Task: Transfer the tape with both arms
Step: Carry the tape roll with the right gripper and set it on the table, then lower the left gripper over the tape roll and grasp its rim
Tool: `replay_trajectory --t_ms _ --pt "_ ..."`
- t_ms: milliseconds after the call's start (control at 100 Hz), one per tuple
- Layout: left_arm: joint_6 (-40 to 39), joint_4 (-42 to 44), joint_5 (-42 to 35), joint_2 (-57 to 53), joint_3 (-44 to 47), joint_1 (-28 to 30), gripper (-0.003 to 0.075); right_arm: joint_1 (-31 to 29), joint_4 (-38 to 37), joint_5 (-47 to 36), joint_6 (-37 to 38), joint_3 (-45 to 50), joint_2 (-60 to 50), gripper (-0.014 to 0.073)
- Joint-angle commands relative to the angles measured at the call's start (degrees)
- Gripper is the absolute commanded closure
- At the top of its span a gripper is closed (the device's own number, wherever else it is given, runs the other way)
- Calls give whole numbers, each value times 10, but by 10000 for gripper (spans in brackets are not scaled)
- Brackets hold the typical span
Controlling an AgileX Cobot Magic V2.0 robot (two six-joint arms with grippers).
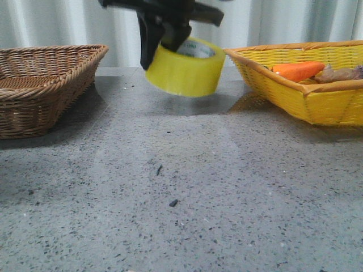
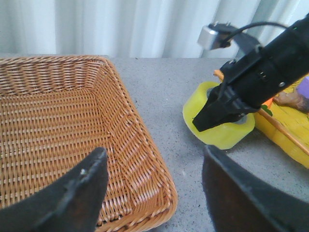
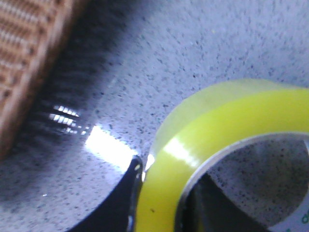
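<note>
Right gripper [image 1: 164, 42] clamped through the tilted tape [image 1: 184, 73], upper centre of frame; best kept level while the spread-open left gripper [image 2: 154, 183] closed on the free rim.

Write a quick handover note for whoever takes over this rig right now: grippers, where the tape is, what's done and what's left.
Right gripper: shut on the tape roll, fingers pinching its wall, roll tilted and lifted off the table, between the two baskets.
Left gripper: open, holding nothing, over the brown wicker basket's near corner.
Done: tape picked up.
Left: hand it to the left gripper, then probably set it in the brown wicker basket.
</note>
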Motion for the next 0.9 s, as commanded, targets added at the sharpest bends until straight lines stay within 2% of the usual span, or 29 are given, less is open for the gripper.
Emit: replay_trajectory --t_ms 0,170,230,280,350,420,510,640,750,890 --pt "-3 -8 -24 2 -22 -4 323 -2 -2 -22 0 -18 -41 543" --pt "-2 -8 -15 6 -22 -4 323 -2 21 8 7 -41 -67 180" --pt "-2 -8 -16 12 -22 -4 323 -2 25 15 7 -49 -87 139" --pt "-2 -8 -18 18 -22 -4 323 -2 29 21 8 -51 -118 157" --pt "-1 -9 -20 31 -27 -4 323 -2 32 37 8 -51 -165 244" --pt "23 -10 -15 49 -42 -9 323 -2 32 54 7 -50 -216 409" --pt "61 -13 -11 81 -75 -30 323 0 33 66 -23 -37 -284 664" --pt "79 -13 -10 159 -145 -72 323 0 33 60 -27 15 -401 643" --pt "102 -13 1 235 -209 -100 323 0 29 32 -27 104 -506 643" --pt "103 -13 85 349 -315 -112 323 0 -4 -55 -27 256 -645 643"
